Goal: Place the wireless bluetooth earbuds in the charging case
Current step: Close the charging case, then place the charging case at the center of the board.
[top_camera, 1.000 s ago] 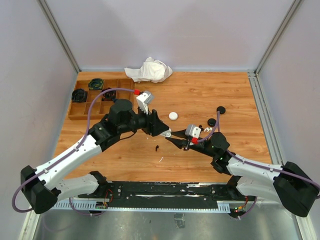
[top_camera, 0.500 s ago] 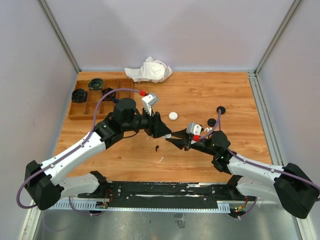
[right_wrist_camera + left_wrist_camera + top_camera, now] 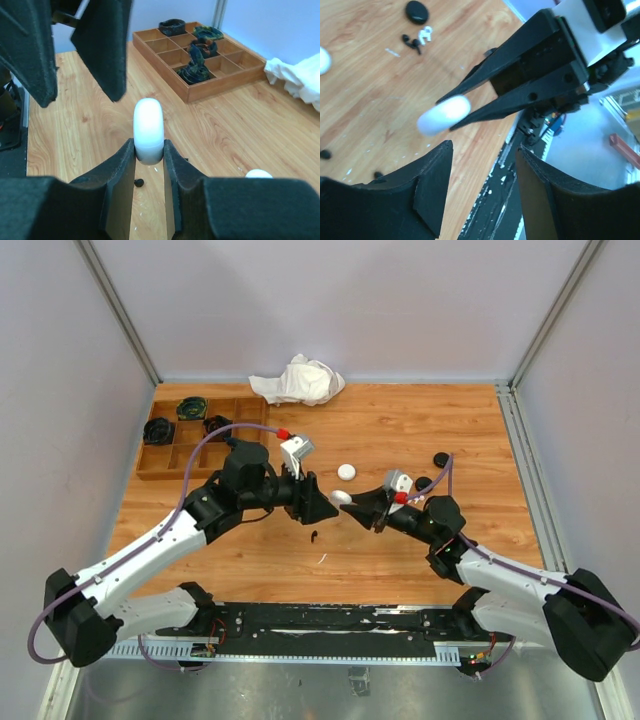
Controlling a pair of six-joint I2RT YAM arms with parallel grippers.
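White, glossy case looked light and slippery; right gripper pinched one end, left gripper stood half open just left of it.

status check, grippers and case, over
Right gripper shut on white case, held off the table. Left gripper open, facing it. Earbuds loose on table. Only the case between the grippers.

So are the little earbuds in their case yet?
Not yet. Nothing looks done: the tiny white and black stemmed earbuds lie loose on the wooden table. In hand: the right gripper pinches a smooth white rounded case, held up facing the open left gripper. Still to do: those buds must go into a case.
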